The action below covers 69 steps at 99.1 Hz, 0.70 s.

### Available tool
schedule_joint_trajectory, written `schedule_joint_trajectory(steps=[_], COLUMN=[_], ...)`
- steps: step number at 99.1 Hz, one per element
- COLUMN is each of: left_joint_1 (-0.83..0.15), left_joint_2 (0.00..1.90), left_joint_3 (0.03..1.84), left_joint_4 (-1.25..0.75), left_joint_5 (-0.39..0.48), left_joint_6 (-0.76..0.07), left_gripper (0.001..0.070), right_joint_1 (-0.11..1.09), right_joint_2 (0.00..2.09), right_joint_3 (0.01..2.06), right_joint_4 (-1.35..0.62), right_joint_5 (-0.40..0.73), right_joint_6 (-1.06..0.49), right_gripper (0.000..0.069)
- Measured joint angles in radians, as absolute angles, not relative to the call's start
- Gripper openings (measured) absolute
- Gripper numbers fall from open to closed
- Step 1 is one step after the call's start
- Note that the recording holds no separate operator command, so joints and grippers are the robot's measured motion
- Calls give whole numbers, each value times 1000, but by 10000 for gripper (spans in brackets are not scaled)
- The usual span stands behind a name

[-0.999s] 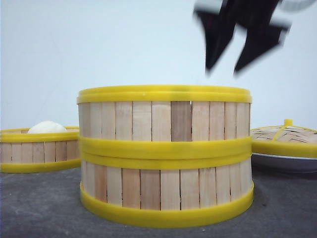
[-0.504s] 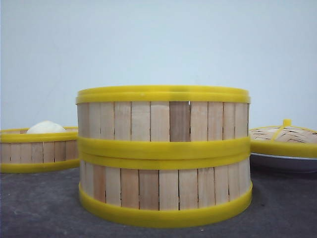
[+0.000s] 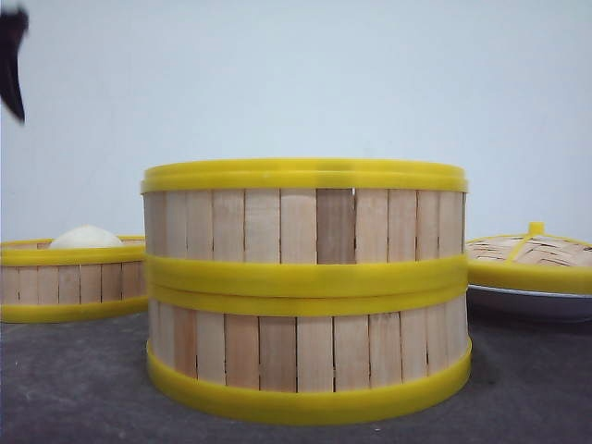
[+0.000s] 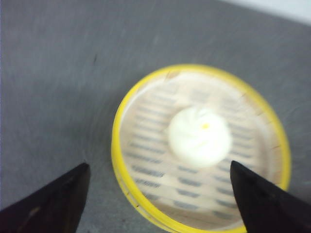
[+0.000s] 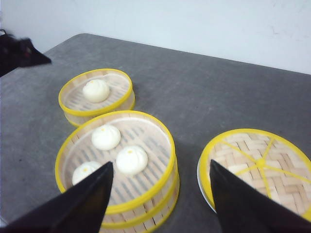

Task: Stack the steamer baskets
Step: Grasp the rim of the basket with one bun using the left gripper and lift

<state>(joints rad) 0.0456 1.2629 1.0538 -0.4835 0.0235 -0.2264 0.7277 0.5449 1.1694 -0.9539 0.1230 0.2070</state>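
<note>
Two steamer baskets are sitting stacked at the middle of the grey table (image 5: pixel 204 92), upper basket (image 3: pixel 305 217) resting squarely on lower basket (image 3: pixel 310 356), rims touching. Right wrist view: three white buns (image 5: pixel 119 160) are lying in the upper basket. The third steamer basket (image 4: pixel 201 145) is standing alone on the table, on the left of the stack and close to it; a single bun (image 4: pixel 199 137) is sitting at its centre.

Left gripper (image 4: pixel 160 199) is hanging above the single basket, fingers (image 4: pixel 53 201) spread wide, wider than the bun, holding nothing; picture is blurred. Front view is showing only a dark tip of it at the upper left corner.

Right gripper (image 5: pixel 158 204) is hovering over the stack, fingers (image 5: pixel 80 201) wide apart, nothing between them.

Domed woven lid (image 5: pixel 257 167) with yellow rim is resting on a white plate (image 3: pixel 527 303) right of the stack, apart from it
</note>
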Motion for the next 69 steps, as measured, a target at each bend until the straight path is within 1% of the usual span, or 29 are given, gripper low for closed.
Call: schedule_joint_trajectory(steps=[30, 53, 57, 69], left_joint_1=[71, 88, 91, 96], left_joint_2=[1489, 1594, 1606, 1630], left_joint_3=[1119, 1119, 1119, 1119], left_joint_4=[-460, -452, -448, -444], left_joint_5=[25, 25, 25, 25], left_joint_6=[-234, -248, -249, -250], left_gripper=[549, 545, 532, 433], right_joint_1=[728, 728, 728, 728], right_joint_2=[546, 559, 564, 581], right_joint_3=[1169, 1169, 1169, 1169], right_joint_4=[-926, -926, -926, -925], right_joint_5=[123, 123, 124, 124], right_joint_6=[210, 211, 211, 211], right_gripper=[391, 391, 391, 391])
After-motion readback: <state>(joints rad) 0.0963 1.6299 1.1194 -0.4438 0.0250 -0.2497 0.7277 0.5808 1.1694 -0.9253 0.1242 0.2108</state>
